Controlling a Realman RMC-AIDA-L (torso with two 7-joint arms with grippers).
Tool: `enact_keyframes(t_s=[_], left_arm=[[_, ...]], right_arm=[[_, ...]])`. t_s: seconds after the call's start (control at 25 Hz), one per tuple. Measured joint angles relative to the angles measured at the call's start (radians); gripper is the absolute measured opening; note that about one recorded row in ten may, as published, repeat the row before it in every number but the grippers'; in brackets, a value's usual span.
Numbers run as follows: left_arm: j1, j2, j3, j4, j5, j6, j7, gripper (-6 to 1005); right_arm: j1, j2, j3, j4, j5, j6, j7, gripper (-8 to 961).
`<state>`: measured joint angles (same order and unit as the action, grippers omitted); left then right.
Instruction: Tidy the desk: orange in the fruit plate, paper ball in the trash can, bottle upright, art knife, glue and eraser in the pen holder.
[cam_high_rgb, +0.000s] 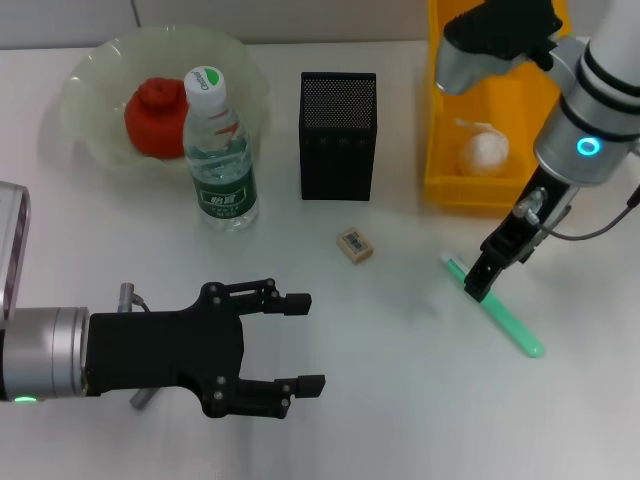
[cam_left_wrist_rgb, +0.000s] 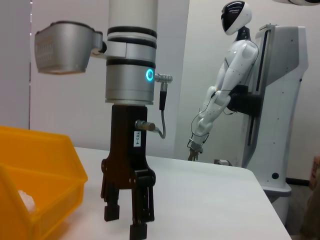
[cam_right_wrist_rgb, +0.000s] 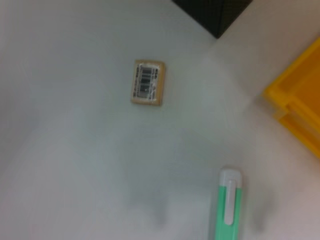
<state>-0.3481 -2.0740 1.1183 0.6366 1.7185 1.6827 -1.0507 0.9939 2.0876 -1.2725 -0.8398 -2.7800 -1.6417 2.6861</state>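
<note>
White worktop (cam_high_rgb: 400, 400) carries it all: nearest, at seven o'clock, the left claw (cam_high_rgb: 300, 340) hovers released over the part-hidden knife (cam_high_rgb: 128, 296), probably waiting its turn. At four o'clock the right claw (cam_high_rgb: 478, 285) stands upright with fingers spread at the white end of the flat-lying green glue (cam_high_rgb: 500, 310), seemingly lining up a grasp. Past them the eraser (cam_high_rgb: 355, 245) lies mid-worktop, awaiting the holder (cam_high_rgb: 338, 135) at twelve o'clock; bottle (cam_high_rgb: 220, 160) upright, orange (cam_high_rgb: 155, 115) plated at ten, ball (cam_high_rgb: 483, 152) binned at two.

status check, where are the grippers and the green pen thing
Right gripper over the green glue stick on the table, not gripping yet. Left gripper open, idle near the front edge. Nothing blocking.
</note>
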Motion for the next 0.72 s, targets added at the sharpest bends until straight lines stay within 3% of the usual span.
enact_keyframes(t_s=[0.72], left_arm=[[0.0, 0.0, 0.0, 0.0, -0.001, -0.006, 0.0, 802]], right_arm=[[0.011, 0.002, -0.029, 0.075, 0.026, 0.072, -0.006, 721]])
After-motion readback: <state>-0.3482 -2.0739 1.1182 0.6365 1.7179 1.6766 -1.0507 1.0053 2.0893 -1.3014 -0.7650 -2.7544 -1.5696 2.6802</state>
